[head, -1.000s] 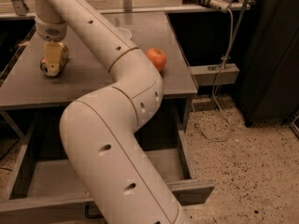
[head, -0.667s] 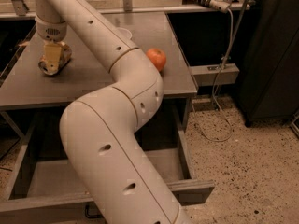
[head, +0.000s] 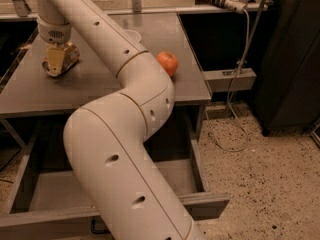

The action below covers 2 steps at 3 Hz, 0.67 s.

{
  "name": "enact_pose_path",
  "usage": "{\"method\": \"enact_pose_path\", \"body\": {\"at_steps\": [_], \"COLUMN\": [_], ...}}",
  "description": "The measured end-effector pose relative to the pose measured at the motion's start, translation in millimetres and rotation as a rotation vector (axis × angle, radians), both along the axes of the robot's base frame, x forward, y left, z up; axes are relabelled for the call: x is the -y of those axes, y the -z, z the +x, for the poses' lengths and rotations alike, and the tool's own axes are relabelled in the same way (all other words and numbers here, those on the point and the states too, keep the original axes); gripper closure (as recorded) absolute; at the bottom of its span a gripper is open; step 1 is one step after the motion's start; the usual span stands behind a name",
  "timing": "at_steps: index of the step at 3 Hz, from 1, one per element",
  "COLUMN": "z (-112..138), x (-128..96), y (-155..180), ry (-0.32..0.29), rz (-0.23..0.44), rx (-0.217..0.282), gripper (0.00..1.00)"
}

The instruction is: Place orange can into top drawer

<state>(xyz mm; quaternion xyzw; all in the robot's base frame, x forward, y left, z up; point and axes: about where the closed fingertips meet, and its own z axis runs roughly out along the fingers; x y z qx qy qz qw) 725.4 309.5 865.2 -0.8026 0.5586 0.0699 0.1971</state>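
Note:
The orange can (head: pixel 69 55) lies tilted at the far left of the grey tabletop (head: pixel 190 79), its silver end facing front left. My gripper (head: pixel 56 60) comes down on it from above and is shut on the can, which rests on the surface. The top drawer (head: pixel 50 191) stands pulled open below the tabletop. Its front panel (head: pixel 210 204) runs along the bottom of the view with the black handle (head: pixel 99 229) partly showing. My arm crosses over the drawer's middle.
A round orange fruit (head: pixel 167 63) sits on the tabletop near its right edge. A pale bowl (head: pixel 134 34) peeks out behind my arm. A black cabinet (head: pixel 290 74) and hanging cables (head: pixel 240 69) stand to the right on the speckled floor.
The gripper has closed on the can. The arm, fruit and drawer stay put.

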Motion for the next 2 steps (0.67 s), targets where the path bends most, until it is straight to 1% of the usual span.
{"method": "enact_pose_path", "body": {"at_steps": [1, 2], "z": [0, 8], "x": [0, -6], "y": [0, -15], "ry": [0.0, 0.012], "rz": [0.0, 0.038], "rx": [0.0, 0.049], "gripper": [1.0, 1.0]}}
